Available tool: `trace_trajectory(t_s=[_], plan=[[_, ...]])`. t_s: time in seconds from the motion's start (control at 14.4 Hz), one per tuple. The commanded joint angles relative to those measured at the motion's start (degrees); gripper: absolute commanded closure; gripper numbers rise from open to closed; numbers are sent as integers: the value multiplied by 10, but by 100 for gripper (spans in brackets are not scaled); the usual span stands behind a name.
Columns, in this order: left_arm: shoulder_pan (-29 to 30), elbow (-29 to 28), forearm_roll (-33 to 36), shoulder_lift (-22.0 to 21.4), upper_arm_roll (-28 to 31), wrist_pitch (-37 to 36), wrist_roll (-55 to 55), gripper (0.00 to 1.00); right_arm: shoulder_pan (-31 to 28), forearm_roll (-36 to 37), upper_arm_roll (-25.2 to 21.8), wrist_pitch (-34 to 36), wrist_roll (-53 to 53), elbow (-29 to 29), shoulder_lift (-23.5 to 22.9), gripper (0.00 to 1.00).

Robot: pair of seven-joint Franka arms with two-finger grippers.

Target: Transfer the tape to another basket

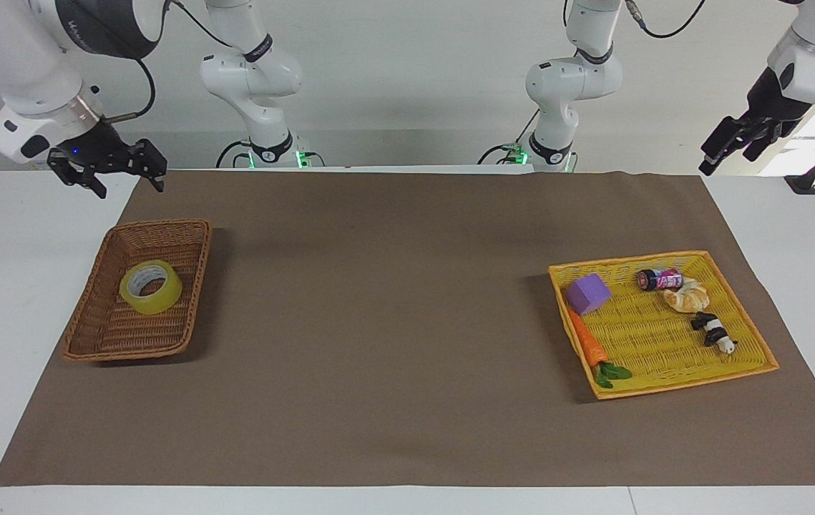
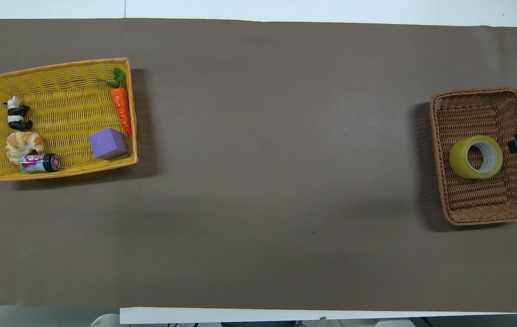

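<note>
Table (image 1: pixel 407 429) under a brown mat; brown basket (image 1: pixel 103 342) at the right arm's end, yellow tray (image 1: pixel 761 361) at the left arm's end. Tape (image 1: pixel 151 287) lies flat inside the basket, below the right gripper (image 1: pixel 110 168), whose jaws stand apart, empty, raised over the table corner just clear of the basket. Left gripper (image 1: pixel 733 146) waits high off the table's other end; jaws apart too, it seems. Risk, as judged: little remains; a low swing by the right arm could clip the basket rim and shift it.

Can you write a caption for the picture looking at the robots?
Tape sits in the brown basket while the right hand and left hand hang empty above the table ends.
</note>
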State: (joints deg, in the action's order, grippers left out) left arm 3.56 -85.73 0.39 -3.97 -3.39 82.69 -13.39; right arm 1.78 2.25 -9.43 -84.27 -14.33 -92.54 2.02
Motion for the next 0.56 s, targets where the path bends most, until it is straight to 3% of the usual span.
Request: trace_trajectory(t_s=[0.0,0.49], plan=[[10,-13,-5,-13,-5,-1,8,0,0,20,6,1,25,-6,8,0],[10,-13,-5,-14,-5,-1,7,0,-1,16,3,1,26,-14,4,0]])
